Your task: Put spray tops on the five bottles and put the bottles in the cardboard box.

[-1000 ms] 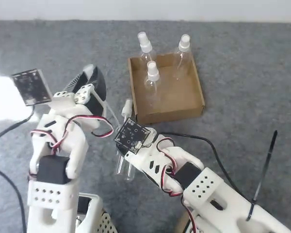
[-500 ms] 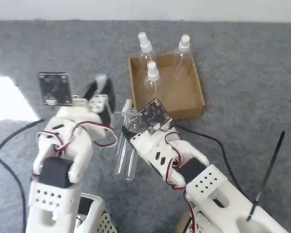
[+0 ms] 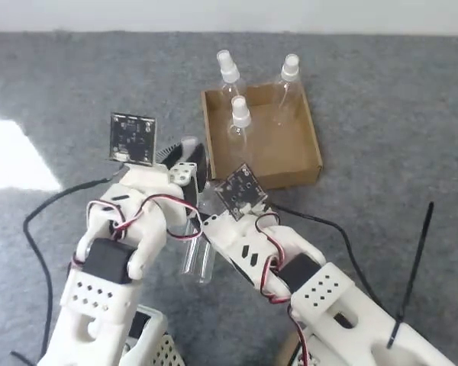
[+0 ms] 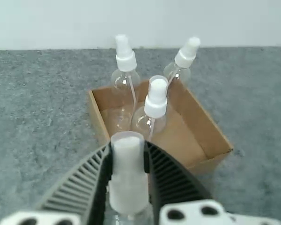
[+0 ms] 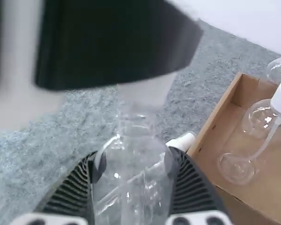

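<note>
My left gripper (image 4: pixel 127 152) is shut on a white spray top (image 4: pixel 127 161), held upright just above a clear bottle's neck. My right gripper (image 5: pixel 131 164) is shut on that clear bottle (image 5: pixel 131 187), standing upright beneath the spray top (image 5: pixel 145 91). In the high view both grippers meet just left of the cardboard box (image 3: pixel 263 181), the left gripper (image 3: pixel 191 160) above the right gripper (image 3: pixel 208 204). Three capped bottles (image 3: pixel 239 122) stand in the box's far part. Another clear bottle (image 3: pixel 198 258) lies on the carpet between the arms.
A loose white spray top (image 5: pixel 183 139) lies on the carpet by the box's near corner. A black cable (image 3: pixel 320 221) runs right of the right arm, and a black strip (image 3: pixel 416 263) stands farther right. Open grey carpet lies to the right of the box.
The left arm has swung right, bringing the spray top over the bottle. The right gripper has turned and shifted slightly toward the box with its bottle.
</note>
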`<state>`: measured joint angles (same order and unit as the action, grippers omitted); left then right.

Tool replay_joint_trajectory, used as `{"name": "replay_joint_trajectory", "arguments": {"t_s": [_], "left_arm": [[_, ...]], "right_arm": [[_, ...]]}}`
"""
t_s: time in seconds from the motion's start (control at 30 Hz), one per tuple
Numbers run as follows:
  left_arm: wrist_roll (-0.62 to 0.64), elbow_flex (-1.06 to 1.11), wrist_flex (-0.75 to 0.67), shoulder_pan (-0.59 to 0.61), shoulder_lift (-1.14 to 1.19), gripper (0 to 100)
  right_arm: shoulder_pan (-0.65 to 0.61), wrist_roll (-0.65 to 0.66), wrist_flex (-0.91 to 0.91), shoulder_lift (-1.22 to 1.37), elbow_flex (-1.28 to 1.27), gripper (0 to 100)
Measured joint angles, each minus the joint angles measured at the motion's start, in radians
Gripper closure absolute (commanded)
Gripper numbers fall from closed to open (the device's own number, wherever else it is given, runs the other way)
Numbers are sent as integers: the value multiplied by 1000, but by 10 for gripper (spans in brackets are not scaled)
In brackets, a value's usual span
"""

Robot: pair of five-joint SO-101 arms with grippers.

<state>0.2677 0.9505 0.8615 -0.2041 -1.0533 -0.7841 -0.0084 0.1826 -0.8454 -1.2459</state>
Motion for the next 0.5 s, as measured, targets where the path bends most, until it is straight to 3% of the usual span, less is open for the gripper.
{"name": "replay_joint_trajectory", "arguments": {"t_s": [0.2, 0.5], "left_arm": [[0, 3, 20, -20, -5, 990], [-2, 37, 26, -87, -6, 988]], "right_arm": [[28, -3, -166, 2, -71, 993], [63, -8, -190, 3, -92, 993]]}}
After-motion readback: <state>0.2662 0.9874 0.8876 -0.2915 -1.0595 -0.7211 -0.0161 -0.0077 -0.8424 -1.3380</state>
